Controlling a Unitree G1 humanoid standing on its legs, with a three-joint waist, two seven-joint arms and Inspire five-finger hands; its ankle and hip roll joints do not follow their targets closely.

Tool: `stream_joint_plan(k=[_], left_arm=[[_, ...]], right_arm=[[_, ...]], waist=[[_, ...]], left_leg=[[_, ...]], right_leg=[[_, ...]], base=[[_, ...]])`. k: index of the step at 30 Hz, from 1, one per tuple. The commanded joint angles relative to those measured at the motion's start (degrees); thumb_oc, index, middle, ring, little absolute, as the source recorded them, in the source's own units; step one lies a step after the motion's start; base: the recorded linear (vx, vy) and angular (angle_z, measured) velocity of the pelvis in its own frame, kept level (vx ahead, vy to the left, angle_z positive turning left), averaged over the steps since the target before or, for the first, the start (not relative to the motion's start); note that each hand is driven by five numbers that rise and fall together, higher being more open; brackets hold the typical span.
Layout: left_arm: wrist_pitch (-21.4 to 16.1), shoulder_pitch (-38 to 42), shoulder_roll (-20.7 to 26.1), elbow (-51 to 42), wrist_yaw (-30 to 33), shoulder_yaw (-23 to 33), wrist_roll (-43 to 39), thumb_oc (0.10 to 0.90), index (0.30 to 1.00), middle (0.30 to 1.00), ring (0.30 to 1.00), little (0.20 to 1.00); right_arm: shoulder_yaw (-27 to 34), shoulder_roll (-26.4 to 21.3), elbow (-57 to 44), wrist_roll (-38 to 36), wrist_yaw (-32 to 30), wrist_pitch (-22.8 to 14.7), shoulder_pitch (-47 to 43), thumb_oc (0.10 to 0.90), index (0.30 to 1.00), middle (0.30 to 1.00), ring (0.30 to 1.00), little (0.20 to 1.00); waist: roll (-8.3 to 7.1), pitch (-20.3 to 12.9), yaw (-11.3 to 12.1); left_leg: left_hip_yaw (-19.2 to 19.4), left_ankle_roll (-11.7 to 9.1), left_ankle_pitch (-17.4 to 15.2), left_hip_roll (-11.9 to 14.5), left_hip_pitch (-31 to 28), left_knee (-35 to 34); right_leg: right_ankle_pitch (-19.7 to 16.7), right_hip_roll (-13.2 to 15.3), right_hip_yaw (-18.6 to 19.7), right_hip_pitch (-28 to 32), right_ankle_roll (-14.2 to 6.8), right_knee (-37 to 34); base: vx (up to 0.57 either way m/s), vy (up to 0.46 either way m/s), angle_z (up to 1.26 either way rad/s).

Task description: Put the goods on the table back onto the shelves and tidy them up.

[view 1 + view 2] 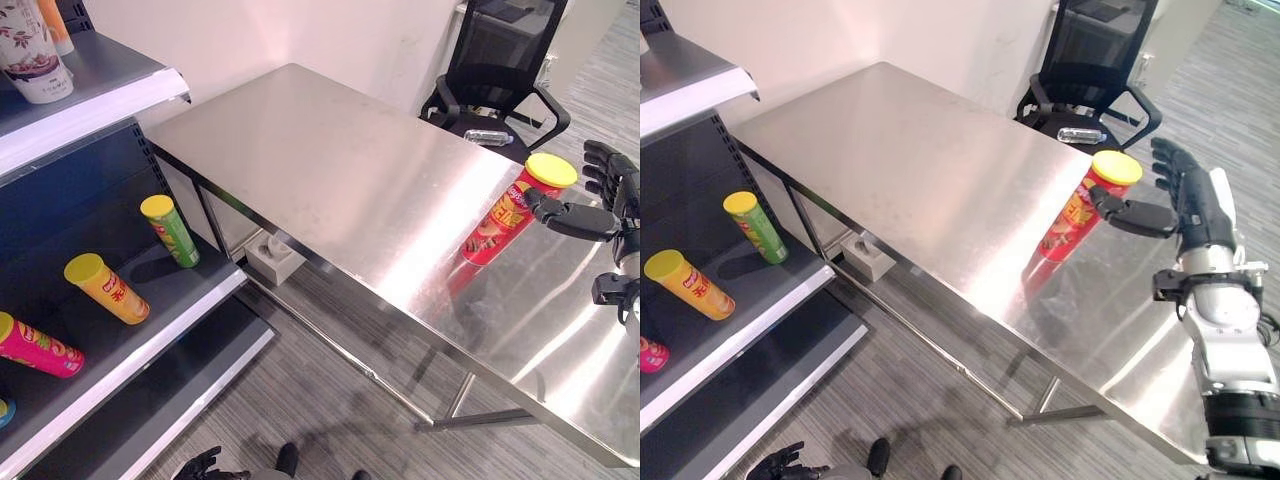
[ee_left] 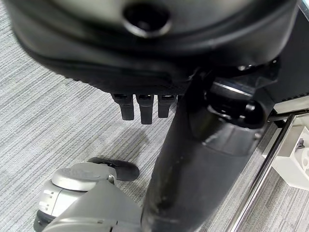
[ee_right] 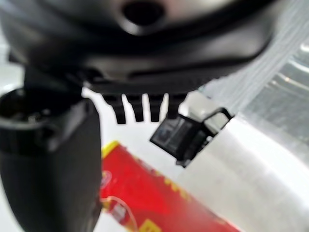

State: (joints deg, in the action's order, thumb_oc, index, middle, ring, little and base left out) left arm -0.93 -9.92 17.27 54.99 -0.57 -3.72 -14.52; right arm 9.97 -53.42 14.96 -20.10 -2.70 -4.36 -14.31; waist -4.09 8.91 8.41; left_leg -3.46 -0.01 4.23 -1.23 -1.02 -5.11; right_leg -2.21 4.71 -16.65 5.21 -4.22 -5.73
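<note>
A red chips can (image 1: 503, 218) with a yellow lid stands upright, a little tilted, on the steel table (image 1: 330, 170) near its right part. My right hand (image 1: 612, 190) is just to the can's right, open. Its fingers are straight and its thumb (image 1: 1135, 214) reaches to the can's upper side, touching it or nearly so. The right wrist view shows the red can (image 3: 159, 198) just past the straight fingers (image 3: 140, 108). Low by the floor, in front of the shelves, my left hand (image 1: 200, 465) hangs idle with relaxed fingers (image 2: 141, 107).
The shelf unit (image 1: 150, 350) stands at the left. Green (image 1: 172, 230), yellow (image 1: 105, 288) and pink (image 1: 35, 345) cans stand on its middle board, and a white patterned tub (image 1: 30, 50) stands on top. A black office chair (image 1: 495, 70) is behind the table and a white box (image 1: 270, 258) under it.
</note>
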Motion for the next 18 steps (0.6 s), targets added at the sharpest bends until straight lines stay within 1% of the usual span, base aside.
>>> stream_joint_plan(k=[1,9,16,18], left_arm=[[-1.29,2.11,2.03,0.58,-0.14,-1.25,0.08,0.8,0.9,0.9,0.9,0.9],[-1.29,2.1,2.26,0.43,-0.13,-1.68,-0.1,0.8,0.9,0.9,0.9,0.9],[-1.36,2.03,2.43,1.1,0.01,-1.82,-0.09,0.8,0.9,0.9,0.9,0.9],[-1.37,2.04,2.42,1.1,0.01,-1.81,-0.09,0.8,0.9,0.9,0.9,0.9]], right_arm=[[3.93,-3.87,-1.7,-0.48,-2.24,-3.99,-5.7,0.8,0.9,0.9,0.9,0.9],[0.7,-3.38,-1.12,-0.32,-1.9,-3.78,-8.65,0.8,0.9,0.9,0.9,0.9],[-2.25,-4.33,0.29,0.37,-1.82,-3.49,-11.44,0.8,0.9,0.9,0.9,0.9],[-2.29,-4.34,0.31,0.36,-1.82,-3.5,-11.48,0.8,0.9,0.9,0.9,0.9]], waist=[[-1.77,-4.27,1.79],[-1.9,-4.28,2.38],[-2.16,-4.24,3.01],[-2.16,-4.24,2.99]], left_leg=[[0.57,-4.56,-2.16,3.51,0.04,0.11],[0.56,-4.55,-2.17,3.37,0.09,0.11],[0.13,-4.6,-2.02,3.21,0.43,0.11],[0.12,-4.6,-2.02,3.2,0.44,0.11]], right_leg=[[1.17,5.02,-2.85,3.78,-6.45,0.73],[1.14,5.02,-3.01,3.82,-6.47,0.73],[1.02,5.04,-3.59,4.0,-6.4,0.73],[1.02,5.04,-3.6,4.0,-6.4,0.73]], base=[[0.0,0.0,0.0],[0.0,0.0,0.0],[0.0,0.0,0.0],[0.0,0.0,0.0]])
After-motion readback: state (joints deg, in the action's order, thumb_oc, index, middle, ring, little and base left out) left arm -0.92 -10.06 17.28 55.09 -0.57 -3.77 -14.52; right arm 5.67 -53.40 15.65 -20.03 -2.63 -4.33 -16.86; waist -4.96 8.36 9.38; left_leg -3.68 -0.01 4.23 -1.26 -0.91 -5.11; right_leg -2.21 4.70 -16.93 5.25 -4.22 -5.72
